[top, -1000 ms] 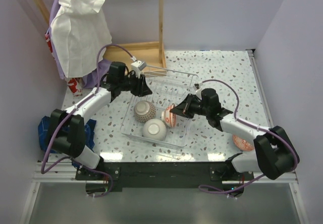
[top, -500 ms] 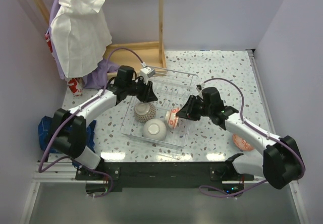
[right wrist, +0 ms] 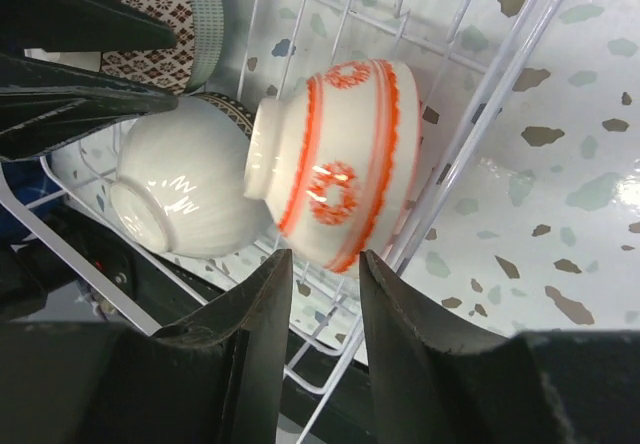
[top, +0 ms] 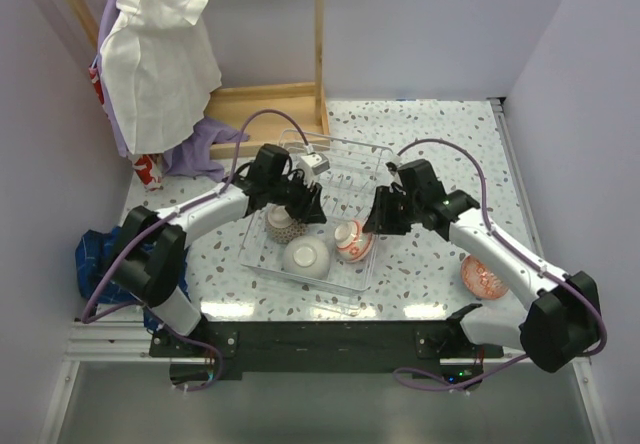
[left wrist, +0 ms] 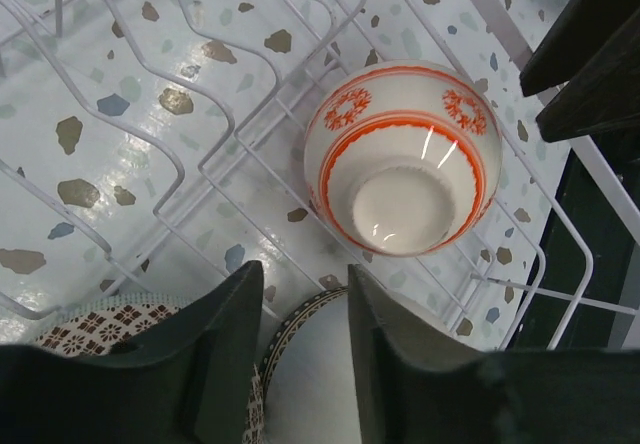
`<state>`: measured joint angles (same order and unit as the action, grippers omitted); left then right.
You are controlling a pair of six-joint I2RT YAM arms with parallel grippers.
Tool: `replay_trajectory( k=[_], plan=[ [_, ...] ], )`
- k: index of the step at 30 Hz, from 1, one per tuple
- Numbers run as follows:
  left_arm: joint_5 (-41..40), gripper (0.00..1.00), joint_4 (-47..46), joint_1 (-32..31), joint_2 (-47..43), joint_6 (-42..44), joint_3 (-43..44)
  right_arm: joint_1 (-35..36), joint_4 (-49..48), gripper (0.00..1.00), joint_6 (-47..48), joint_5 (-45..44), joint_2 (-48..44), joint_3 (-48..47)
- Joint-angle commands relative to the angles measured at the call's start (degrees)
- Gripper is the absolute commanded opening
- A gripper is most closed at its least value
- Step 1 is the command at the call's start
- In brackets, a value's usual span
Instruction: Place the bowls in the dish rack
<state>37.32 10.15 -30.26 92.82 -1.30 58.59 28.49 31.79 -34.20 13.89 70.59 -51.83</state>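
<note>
The wire dish rack (top: 362, 150) holds three bowls: a brown-patterned bowl (top: 284, 224), a white bowl (top: 305, 257) and an orange-and-white bowl (top: 353, 241). Another orange bowl (top: 482, 277) lies on the table to the right. My left gripper (top: 313, 208) hovers open over the rack; in its wrist view the left gripper (left wrist: 303, 274) stands above the white bowl's dark-trimmed rim (left wrist: 300, 364), with the orange-and-white bowl (left wrist: 405, 169) beyond. My right gripper (right wrist: 323, 259) is open and empty, its tips just short of the orange-and-white bowl (right wrist: 345, 164) lying on its side against the rack wires (right wrist: 520, 59).
A wooden frame (top: 268, 104) stands behind the rack, with a white cloth (top: 155, 44) hanging at the back left and a purple cloth (top: 205, 142) below it. A blue object (top: 92, 254) sits at the table's left edge.
My right gripper has opened and let go of the orange-and-white bowl, which now rests in the rack. My left arm has moved right, out over the rack's bowls.
</note>
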Motion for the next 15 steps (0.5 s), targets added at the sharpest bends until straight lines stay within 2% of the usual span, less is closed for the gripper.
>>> replay_trajectory(
  k=[1,2,3,9,15],
  plan=[
    [1.52,0.50,0.13,-0.50,0.61,4.19,1.53,-0.10,6.97,0.39,7.47,-2.03,0.87,-5.73],
    [1.79,0.55,-0.04,-0.67,0.53,4.72,1.53,-0.10,6.53,0.40,7.74,-1.94,0.87,-6.26],
    [3.36,0.70,-0.05,-0.85,0.35,6.38,1.53,-0.10,6.44,0.40,8.09,-1.94,1.04,-6.61],
    [4.43,0.77,-1.71,-3.13,-0.18,10.78,1.27,-0.10,6.09,0.41,9.23,-2.02,0.96,-7.32],
    [6.36,0.77,-4.08,-7.26,1.66,11.41,1.53,-0.28,5.30,0.41,9.85,-2.73,1.31,-7.67]
  ],
)
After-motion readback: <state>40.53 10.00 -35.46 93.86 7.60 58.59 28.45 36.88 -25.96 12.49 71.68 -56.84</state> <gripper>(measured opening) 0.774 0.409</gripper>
